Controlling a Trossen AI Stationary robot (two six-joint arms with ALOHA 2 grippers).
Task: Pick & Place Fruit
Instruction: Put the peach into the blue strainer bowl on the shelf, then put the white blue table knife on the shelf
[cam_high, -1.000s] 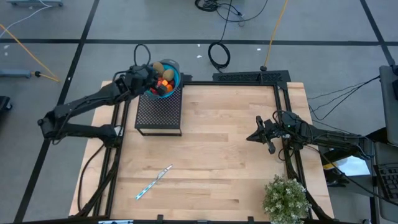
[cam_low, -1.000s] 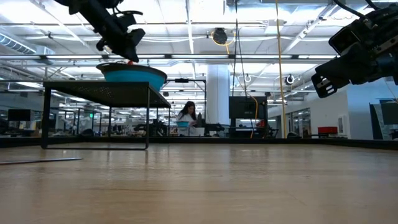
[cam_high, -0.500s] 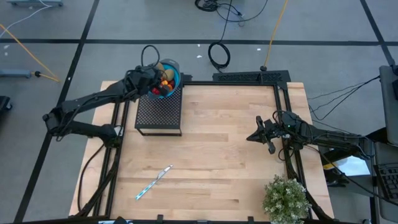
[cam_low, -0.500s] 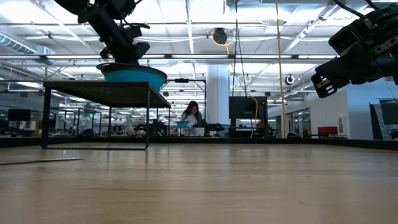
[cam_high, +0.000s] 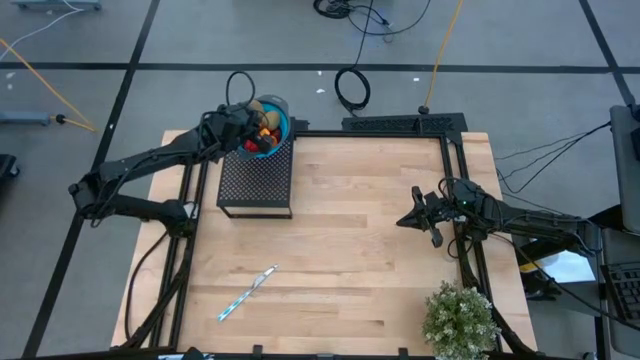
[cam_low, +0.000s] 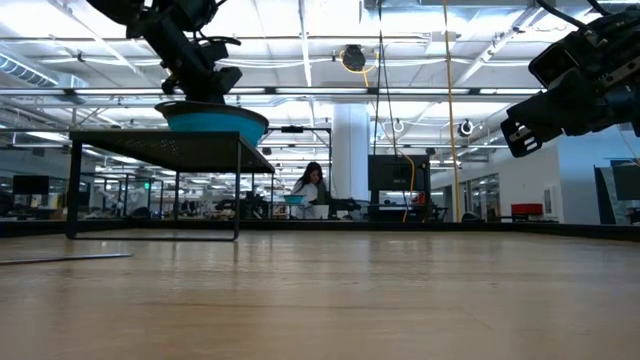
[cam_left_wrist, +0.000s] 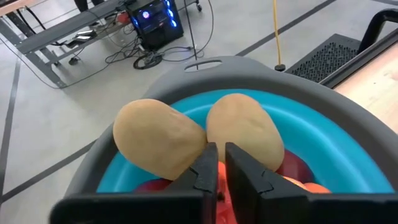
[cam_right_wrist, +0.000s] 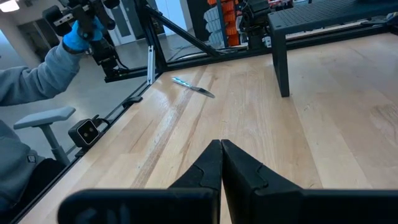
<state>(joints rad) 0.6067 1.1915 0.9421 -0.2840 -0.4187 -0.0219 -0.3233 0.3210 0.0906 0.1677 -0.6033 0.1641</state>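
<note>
A pale wooden table carried a black mesh stand with a blue bowl at its far end. The fruit lay piled in that bowl. The left gripper hung over it, fingers narrowly parted, holding nothing. The right gripper waited near the table's right edge, fingers pressed together.

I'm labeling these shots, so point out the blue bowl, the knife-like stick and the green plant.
blue bowl (cam_left_wrist: 348, 146): left wrist view, bare inner wall.
knife-like stick (cam_high: 247, 293): high view, middle of its length.
green plant (cam_high: 460, 318): high view, centre of the foliage.
</note>
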